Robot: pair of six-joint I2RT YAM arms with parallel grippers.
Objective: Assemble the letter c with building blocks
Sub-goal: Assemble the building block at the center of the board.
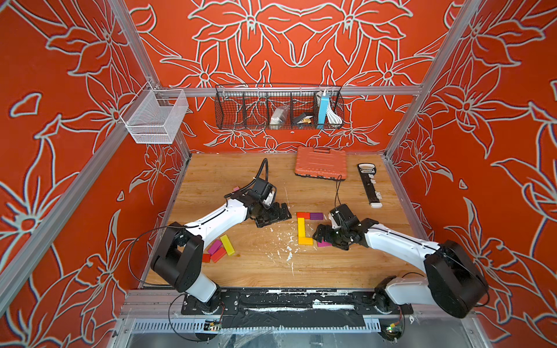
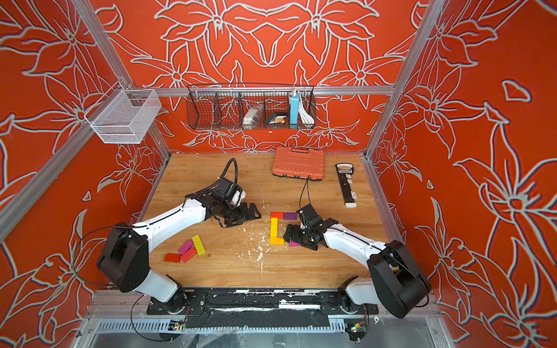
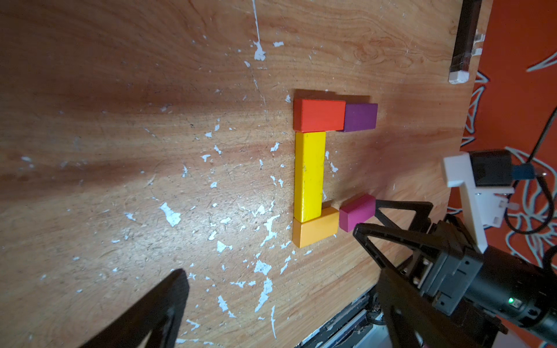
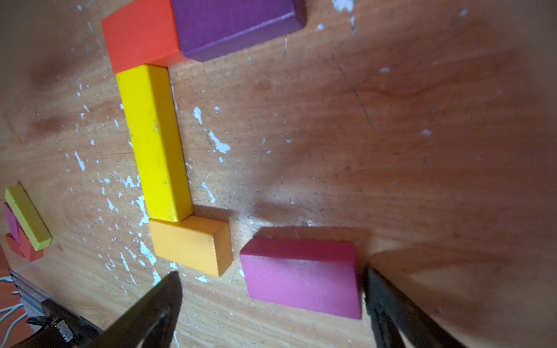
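In both top views several building blocks lie as a letter on the wooden table: a red block (image 1: 303, 215) and a purple block (image 1: 316, 215) along the top, a yellow bar (image 1: 301, 227) down the side, and an orange block (image 1: 305, 240) at the bottom. A magenta block (image 4: 301, 277) rests flat just beside the orange one, a small gap between them. My right gripper (image 4: 272, 280) is open around it, one finger by its far end and the other well apart. My left gripper (image 1: 284, 212) hovers open and empty left of the letter.
Spare blocks lie near the left arm: a yellow bar (image 1: 227, 244), a magenta block (image 1: 214, 247) and red ones (image 1: 218, 254). An orange tool case (image 1: 320, 162) and a black bar (image 1: 369, 185) lie at the back. White flecks (image 1: 287, 250) mark the table.
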